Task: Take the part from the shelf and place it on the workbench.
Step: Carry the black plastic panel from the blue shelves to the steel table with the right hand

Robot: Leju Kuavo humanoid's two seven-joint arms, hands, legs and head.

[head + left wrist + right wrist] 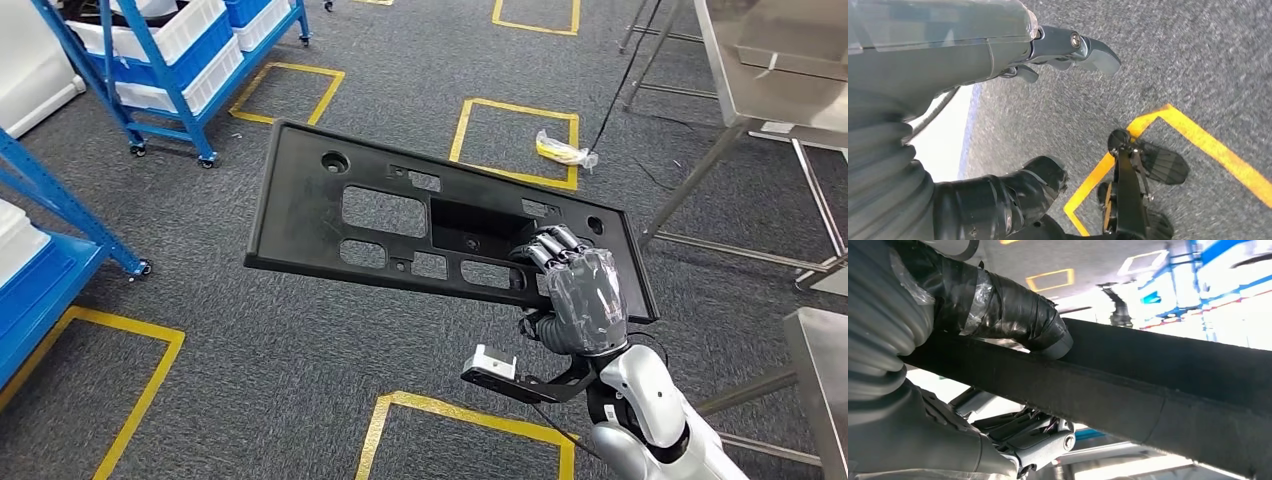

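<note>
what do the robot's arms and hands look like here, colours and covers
The right arm is glossy white with a black wrist bracket carrying a small white block. The right hand has a grey back under clear plastic wrap, dark ribbed fingers and a thumb wrapped in black tape. The left hand is grey, with a ribbed cover.

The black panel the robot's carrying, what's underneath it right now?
Under the black panel, held by the right hand, lies grey carpet with yellow floor tape. Carpet also shows through its cutouts. The floor directly behind its solid parts is covered.
</note>
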